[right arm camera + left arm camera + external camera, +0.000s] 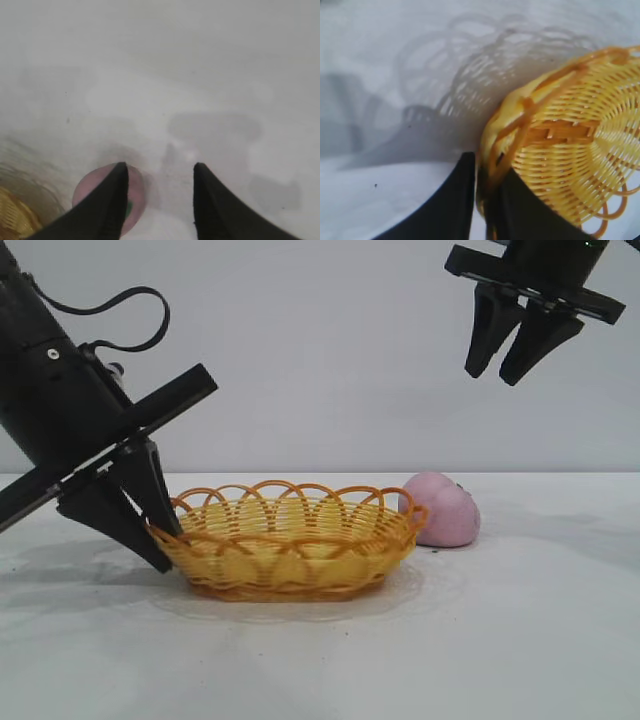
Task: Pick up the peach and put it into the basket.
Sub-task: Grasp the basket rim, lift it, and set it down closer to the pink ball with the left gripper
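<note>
1. The left gripper (150, 540) sits low at the table (520, 640), tilted, its two dark fingers clamped on the rim at one end of the basket (290, 545).
2. Only the left wrist view makes that grasp plain: one finger (445, 205) lies outside the wicker wall and the other inside it, with the yellow looped rim (492, 165) pinched between them. In the exterior view the same fingers merely overlap the basket's end.
3. The left wrist view also shows the basket's woven floor and the shadow of its scalloped rim on the table beyond, but no fruit.
4. The right gripper (520, 345) hangs high in the air, well above the table, its fingers spread apart with nothing between them.
5. The peach (445, 510) rests on the table below that gripper and a little toward the basket side of it, well apart from the fingertips. In the exterior view it overlaps the basket's far end, the end away from the left gripper; whether they touch cannot be told from there.
6. The right wrist view looks down past the spread fingers: the peach (92, 187) is partly hidden behind one finger (107, 205), and a corner of the basket (15, 217) shows just beside it, with a thin strip of table seeming to part them.
7. Between the right gripper's fingertips that view shows only bare table.
</note>
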`<state>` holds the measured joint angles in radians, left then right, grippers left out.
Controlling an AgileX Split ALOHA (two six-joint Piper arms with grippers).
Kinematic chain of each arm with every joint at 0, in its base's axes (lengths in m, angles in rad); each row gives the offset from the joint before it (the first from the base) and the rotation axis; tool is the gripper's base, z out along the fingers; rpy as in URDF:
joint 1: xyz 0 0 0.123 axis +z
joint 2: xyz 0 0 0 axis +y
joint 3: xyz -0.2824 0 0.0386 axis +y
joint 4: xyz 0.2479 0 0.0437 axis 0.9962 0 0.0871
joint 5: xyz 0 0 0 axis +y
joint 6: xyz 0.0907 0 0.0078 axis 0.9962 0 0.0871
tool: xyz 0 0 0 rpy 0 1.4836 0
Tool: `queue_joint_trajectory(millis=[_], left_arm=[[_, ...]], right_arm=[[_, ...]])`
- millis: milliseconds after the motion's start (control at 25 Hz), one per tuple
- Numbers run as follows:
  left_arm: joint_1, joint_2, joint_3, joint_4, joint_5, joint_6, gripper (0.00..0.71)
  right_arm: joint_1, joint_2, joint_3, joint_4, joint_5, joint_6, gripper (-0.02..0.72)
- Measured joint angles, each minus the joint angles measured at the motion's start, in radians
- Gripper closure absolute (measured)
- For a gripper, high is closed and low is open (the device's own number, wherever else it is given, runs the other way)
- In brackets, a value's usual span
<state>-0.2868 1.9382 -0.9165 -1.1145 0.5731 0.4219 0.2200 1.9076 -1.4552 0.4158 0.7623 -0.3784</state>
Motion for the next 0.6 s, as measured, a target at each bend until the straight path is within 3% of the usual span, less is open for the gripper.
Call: queue_joint_trajectory(millis=[200, 360, 400, 600], left_arm=[[0.0, 0.0, 0.002, 0.006, 0.004, 0.0, 0.377], [0.0, -0.005, 0.002, 0.009, 0.013, 0.0, 0.388], [0.0, -0.009, 0.002, 0.01, 0.013, -0.002, 0.347], [0.0, -0.086, 0.002, 0.068, 0.0, -0.001, 0.362]], right_arm=[[0.0, 0.0, 0.0, 0.0, 0.0, -0.001, 0.422], [0.0, 0.0, 0.0, 0.0, 0.0, -0.002, 0.422], [0.0, 0.0, 0.0, 0.0, 0.0, -0.002, 0.422], [0.0, 0.0, 0.0, 0.0, 0.0, -0.002, 0.422]])
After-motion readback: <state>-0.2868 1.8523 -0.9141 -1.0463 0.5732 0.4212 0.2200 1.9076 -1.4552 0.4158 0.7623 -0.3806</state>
